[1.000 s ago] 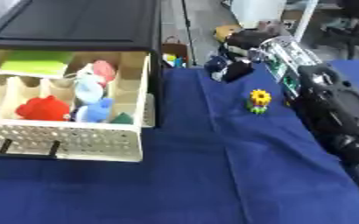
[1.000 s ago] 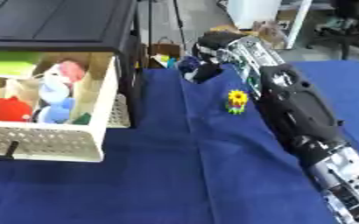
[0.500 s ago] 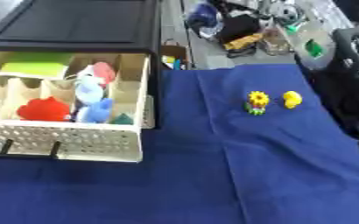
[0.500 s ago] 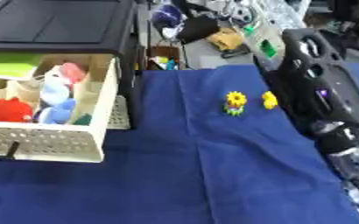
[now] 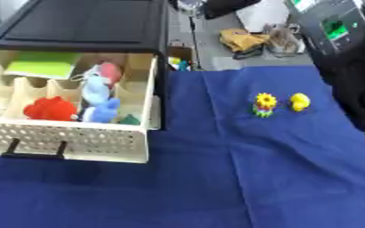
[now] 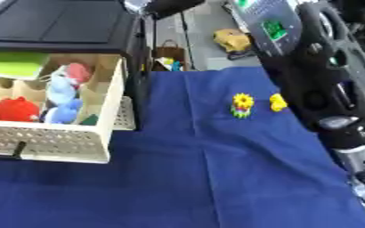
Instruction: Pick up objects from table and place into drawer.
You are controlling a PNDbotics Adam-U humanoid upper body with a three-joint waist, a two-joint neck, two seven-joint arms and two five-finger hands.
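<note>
The cream drawer (image 5: 69, 142) stands pulled out of the black cabinet (image 5: 84, 22) at the left. It holds a green flat piece (image 5: 38, 69), blue toys (image 5: 98, 95), a red toy (image 5: 51, 108) and a pink one. On the blue cloth (image 5: 216, 178) a small sunflower toy (image 5: 264, 104) stands next to a little yellow thing (image 5: 299, 101). My right arm (image 6: 334, 84) rises along the right edge. Only a dark part of the right hand (image 6: 166, 5) shows at the top edge, above the cabinet's far corner. Whether it holds anything is hidden.
Beyond the table's far edge lie a yellow-brown rag (image 5: 244, 40) and a small grey object. A small bag with coloured bits (image 5: 178, 62) sits beside the cabinet. The cloth's near half is bare.
My right arm has lifted from the table's far edge, up and to the left, until the hand is at the top border. The yellow thing beside the sunflower is now uncovered.
</note>
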